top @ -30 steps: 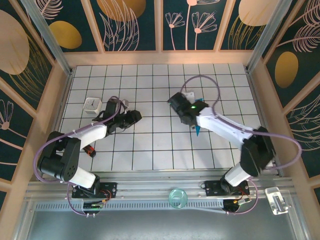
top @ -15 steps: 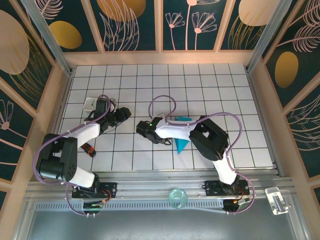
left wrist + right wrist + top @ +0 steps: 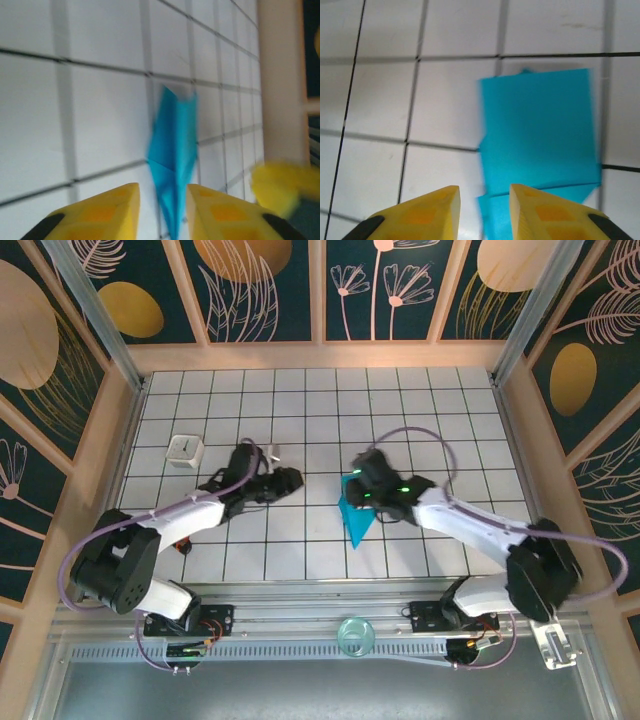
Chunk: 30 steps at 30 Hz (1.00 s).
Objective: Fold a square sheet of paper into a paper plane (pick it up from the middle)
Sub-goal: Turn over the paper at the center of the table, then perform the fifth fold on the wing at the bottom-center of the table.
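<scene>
**Item: paper** (image 3: 355, 518). Teal-blue and already folded into a narrow pointed shape. It lay flat on the table (image 3: 300, 400), just toward 5 o'clock of the centre, with its tip aimed at 6 o'clock toward the arm bases. The right wrist view (image 3: 540, 130) showed a squarish flap lying over a wider layer. The left wrist view (image 3: 175, 150) showed it as a slim dart, blurred.

**Right gripper** (image 3: 355, 485). Sat at the paper's 12 o'clock end. Its jaws were narrowly parted (image 3: 484, 200) and held nothing, with the sheet flat beneath them.
- Change: half a second before, this arm was stretched past the paper toward 9 o'clock. It had swung back over the paper.

**Left gripper** (image 3: 293, 480). Sat near the paper at 10 o'clock but apart from it. Its jaws had a narrow gap and were empty (image 3: 162, 200).
- Change: it had moved in from farther toward 9 o'clock.

**Cube** (image 3: 185, 450). White, well away at 9 to 10 o'clock.

**Assessment.** The paper looked released, not carried. Both grippers were closing in on it, probably to press a crease or start the next fold. The plane did not look finished.
</scene>
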Tool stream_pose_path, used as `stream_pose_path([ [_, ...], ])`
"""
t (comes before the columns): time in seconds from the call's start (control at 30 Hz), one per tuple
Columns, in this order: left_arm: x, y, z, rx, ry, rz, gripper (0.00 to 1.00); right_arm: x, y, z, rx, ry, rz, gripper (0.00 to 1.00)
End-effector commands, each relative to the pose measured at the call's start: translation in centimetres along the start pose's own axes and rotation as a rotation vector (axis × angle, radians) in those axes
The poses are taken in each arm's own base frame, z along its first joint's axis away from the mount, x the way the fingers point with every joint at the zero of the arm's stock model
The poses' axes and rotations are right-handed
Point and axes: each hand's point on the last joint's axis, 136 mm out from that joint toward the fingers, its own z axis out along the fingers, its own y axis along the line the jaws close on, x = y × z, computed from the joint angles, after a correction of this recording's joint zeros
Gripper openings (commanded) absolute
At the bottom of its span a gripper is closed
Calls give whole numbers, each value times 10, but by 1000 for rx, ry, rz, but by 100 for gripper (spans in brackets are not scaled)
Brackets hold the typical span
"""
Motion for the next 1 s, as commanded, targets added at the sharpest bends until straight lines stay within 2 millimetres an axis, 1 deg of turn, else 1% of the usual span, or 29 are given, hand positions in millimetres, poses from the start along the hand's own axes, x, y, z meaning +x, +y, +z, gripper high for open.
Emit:
stream_pose_path([
  [0.0,33,-44,29,109,105,6,26,13,-6,3,-161,50,88,32],
  [0.03,44,-51,39,107,142,25,24,12,-17,3,-141,44,108,32],
  [0.07,54,-53,48,99,172,32,22,11,-26,4,-121,44,121,32],
  [0.1,60,-51,55,82,194,29,19,16,-29,5,-112,57,117,32],
  [0.13,66,-48,60,67,214,25,16,12,-44,7,-81,51,145,32],
  [0.17,71,-45,64,58,232,18,14,13,-50,8,-68,53,151,32],
  [0.2,73,-48,65,69,238,19,12,13,-54,9,-59,56,154,32],
  [0.23,82,-41,72,61,268,9,11,14,-58,11,-51,55,154,32],
  [0.33,97,-49,84,108,348,4,10,16,-62,14,-36,57,147,32],
  [0.4,103,-48,92,113,374,-4,10,16,-64,17,-31,62,146,32],
  [0.5,104,-36,101,74,384,-3,9,20,-65,19,-29,70,145,32],
  [0.6,102,-19,107,22,386,-8,5,22,-66,20,-27,76,142,32],
  [0.73,96,0,104,-24,382,1,2,24,-68,20,-16,84,131,32],
  [0.83,96,12,102,-36,397,-3,1,26,-65,20,-34,91,127,32],
  [0.97,97,22,102,-44,420,-1,1,27,-60,21,-65,99,127,34],
])
